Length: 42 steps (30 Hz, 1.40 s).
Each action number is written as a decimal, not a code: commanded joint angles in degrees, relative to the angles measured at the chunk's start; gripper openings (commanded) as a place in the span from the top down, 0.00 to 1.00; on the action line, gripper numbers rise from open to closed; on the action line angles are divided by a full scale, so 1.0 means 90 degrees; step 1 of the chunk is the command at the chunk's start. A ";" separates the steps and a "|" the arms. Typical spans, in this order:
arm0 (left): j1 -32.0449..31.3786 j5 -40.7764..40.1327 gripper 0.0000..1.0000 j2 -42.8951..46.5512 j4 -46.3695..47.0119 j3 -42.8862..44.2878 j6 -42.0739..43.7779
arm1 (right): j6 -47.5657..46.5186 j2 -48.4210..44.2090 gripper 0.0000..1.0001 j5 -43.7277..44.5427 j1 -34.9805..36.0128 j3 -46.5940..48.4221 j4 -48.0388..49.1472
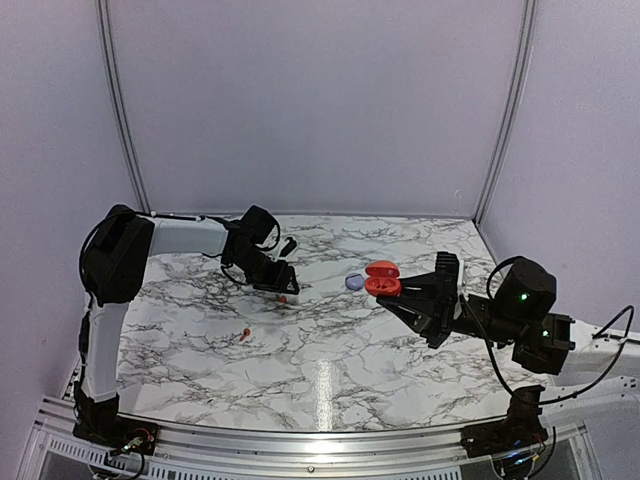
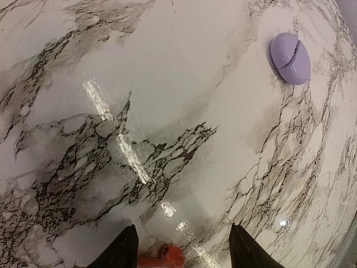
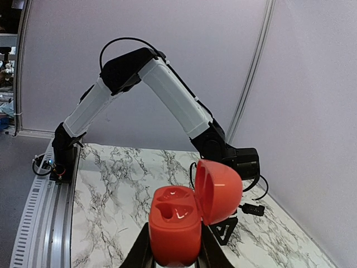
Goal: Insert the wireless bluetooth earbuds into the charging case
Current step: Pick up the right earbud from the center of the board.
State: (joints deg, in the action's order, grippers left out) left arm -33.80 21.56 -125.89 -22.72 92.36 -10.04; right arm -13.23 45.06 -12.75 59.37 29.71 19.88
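The left pincer [image 2: 183, 237] hangs low over the marble table [image 2: 167, 84], jaws roughly half apart. One red earbud [image 2: 165, 257] lies on the marble between its fingertips; whether a finger touches it cannot be told. A second earbud [image 1: 245, 334] lies apart, toward the arm bases. The right pincer [image 3: 175, 254] is clamped on the base of the red charging case [image 3: 175, 223], which is raised off the table with its lid open. A purple case [image 2: 289, 57] lies between the two pincers.

Nothing for you to read: no lettering, brand or number shows on the red case [image 3: 175, 223] or counter [image 1: 330, 370].
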 commanded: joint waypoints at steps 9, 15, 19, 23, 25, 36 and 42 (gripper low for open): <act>-0.0394 -0.0206 0.44 0.0822 0.0399 -0.1612 -0.0353 | 0.0076 -0.0062 1.00 -0.0116 0.0043 0.0070 0.0066; -0.0697 -0.0225 0.44 0.1088 0.0527 -0.1894 -0.0622 | 0.0112 -0.0058 1.00 -0.0184 0.0043 0.0077 0.0082; -0.0727 -0.0249 0.44 0.1078 0.0542 -0.1791 -0.0724 | 0.0132 -0.0038 1.00 -0.0214 0.0044 0.0077 0.0103; -0.0667 -0.0578 0.45 0.1198 0.0530 -0.1721 -0.0922 | 0.0128 -0.0064 1.00 -0.0206 0.0043 0.0082 0.0065; -0.0640 -0.0915 0.47 0.1296 0.0449 -0.1723 -0.1027 | 0.0123 -0.0061 1.00 -0.0204 0.0044 0.0077 0.0066; -0.0638 -0.2104 0.53 0.0854 -0.0289 -0.0919 -0.0586 | 0.0163 0.0091 1.00 -0.0155 0.0043 0.0097 0.0076; -0.0639 -0.2091 0.60 0.0443 -0.0644 -0.0252 -0.0425 | 0.0152 0.0092 1.00 -0.0145 0.0043 0.0097 0.0061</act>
State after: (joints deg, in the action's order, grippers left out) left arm -39.64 3.88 -118.65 -24.27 86.54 -15.75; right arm -12.60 45.91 -14.04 59.37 29.71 19.64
